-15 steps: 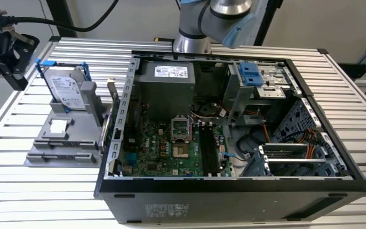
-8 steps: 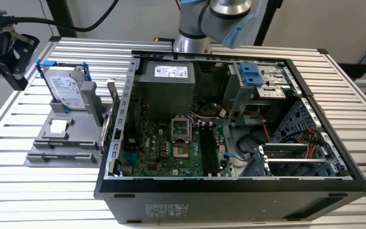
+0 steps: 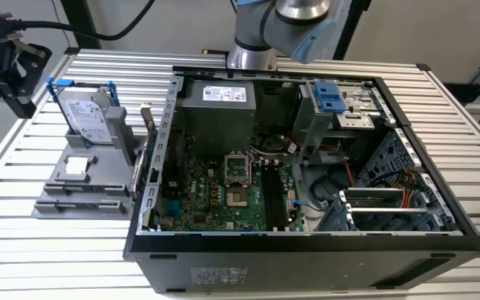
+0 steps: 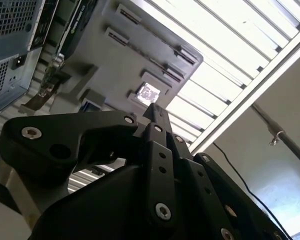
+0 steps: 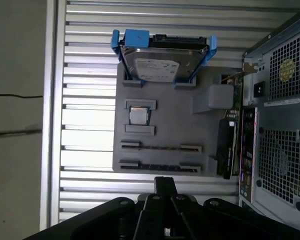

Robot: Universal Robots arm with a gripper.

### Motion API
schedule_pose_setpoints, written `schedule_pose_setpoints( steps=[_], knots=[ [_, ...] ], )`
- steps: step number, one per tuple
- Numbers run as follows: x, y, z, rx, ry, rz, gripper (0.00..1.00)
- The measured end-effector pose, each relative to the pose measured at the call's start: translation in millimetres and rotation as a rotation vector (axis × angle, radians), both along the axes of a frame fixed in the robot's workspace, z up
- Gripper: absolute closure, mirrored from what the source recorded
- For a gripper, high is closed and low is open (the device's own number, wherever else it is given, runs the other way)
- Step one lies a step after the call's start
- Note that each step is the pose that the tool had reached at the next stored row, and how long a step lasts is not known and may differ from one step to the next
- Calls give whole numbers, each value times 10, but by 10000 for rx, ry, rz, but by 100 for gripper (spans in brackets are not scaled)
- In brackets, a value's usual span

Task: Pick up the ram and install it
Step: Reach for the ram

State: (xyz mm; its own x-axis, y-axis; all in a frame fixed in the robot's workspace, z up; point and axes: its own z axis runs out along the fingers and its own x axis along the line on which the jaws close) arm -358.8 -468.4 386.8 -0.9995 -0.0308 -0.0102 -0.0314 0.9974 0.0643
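Observation:
My gripper (image 5: 165, 183) hangs well above the table beside the grey holder (image 5: 165, 120), its black fingers pressed together with nothing between them. In the second wrist view the gripper (image 4: 156, 113) shows the same joined tip. In the exterior view the gripper (image 3: 22, 107) is at the far left, off the holder's outer side. The ram (image 5: 160, 166) appears as a thin dark strip seen edge-on, standing between two clips in the holder slot nearest my fingertips. A second thin strip (image 5: 160, 148) lies in the slot beside it. The black motherboard slots (image 3: 272, 194) run inside the open computer case (image 3: 307, 240).
On the holder stand a silver hard drive in a blue frame (image 5: 162, 62) and a small square chip (image 5: 139, 116). The case's perforated rear wall (image 5: 280, 130) borders the holder. The slatted metal table (image 3: 48, 250) has an edge at the exterior view's left. A black cable (image 3: 90, 28) trails from the arm.

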Motion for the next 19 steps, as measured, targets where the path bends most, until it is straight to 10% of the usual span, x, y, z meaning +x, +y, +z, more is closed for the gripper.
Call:
schedule_pose_setpoints(
  steps=[19],
  knots=[
    [0, 1, 0, -1, 0, 3424, 100]
  ],
)
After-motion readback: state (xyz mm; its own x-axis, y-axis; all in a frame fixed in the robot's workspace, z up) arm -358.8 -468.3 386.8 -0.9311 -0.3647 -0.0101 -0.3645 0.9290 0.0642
